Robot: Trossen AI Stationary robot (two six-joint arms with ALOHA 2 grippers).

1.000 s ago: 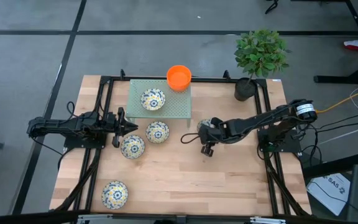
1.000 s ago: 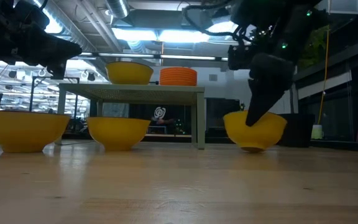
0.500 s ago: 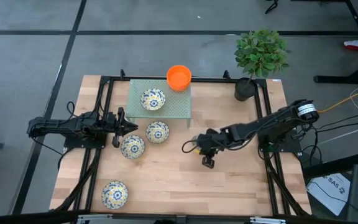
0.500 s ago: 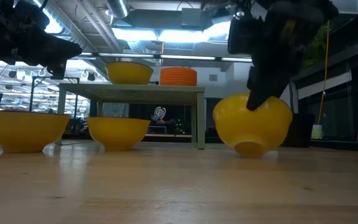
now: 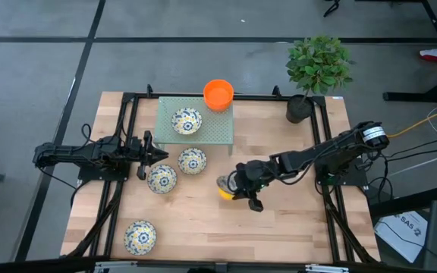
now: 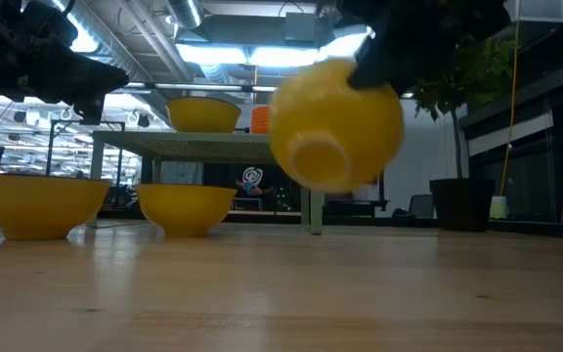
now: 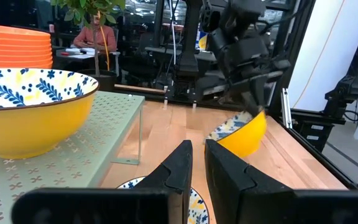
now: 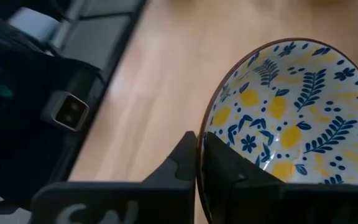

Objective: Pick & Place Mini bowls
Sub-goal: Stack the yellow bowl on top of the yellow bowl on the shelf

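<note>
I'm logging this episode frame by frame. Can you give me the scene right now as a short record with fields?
held bowl: patterned mini bowl with yellow outside, lifted and tilted, rim pinched
right gripper: shut on the bowl's rim, over mid-table
left gripper: waiting at table's left, holding nothing
green perforated rack: carries one patterned bowl and a stack of orange plastic bowls
bowls on wooden table: three patterned ones

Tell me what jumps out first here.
The right pincer is shut on the rim of a floral bowl, carried tipped on its side above mid-table, yellow underside out. Behind it, a green perforated stand holds another floral bowl and a stack of orange bowls. The left pincer waits beside the bowls at the left.
</note>
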